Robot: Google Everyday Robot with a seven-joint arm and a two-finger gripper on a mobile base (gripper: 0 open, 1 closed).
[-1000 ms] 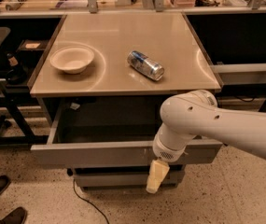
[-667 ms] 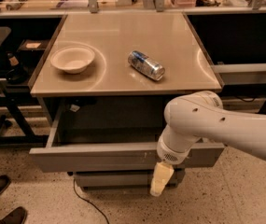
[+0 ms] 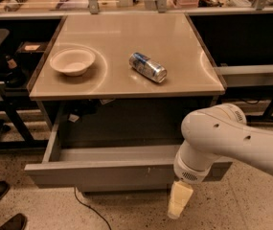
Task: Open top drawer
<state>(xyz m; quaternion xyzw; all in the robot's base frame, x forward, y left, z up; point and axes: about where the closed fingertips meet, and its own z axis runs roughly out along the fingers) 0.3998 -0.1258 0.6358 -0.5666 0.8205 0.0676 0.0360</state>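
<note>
gripper [image 3: 180, 201] low, by top drawer [image 3: 102, 174] (pulled out)

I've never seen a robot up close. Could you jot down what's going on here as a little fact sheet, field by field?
top drawer: pulled far out from under the table
claw: hangs by the drawer front's lower edge, right of centre, pointing at the floor
bowl: upright, left side of the table
can: lying on its side, near the middle
task state: drawer open
</note>
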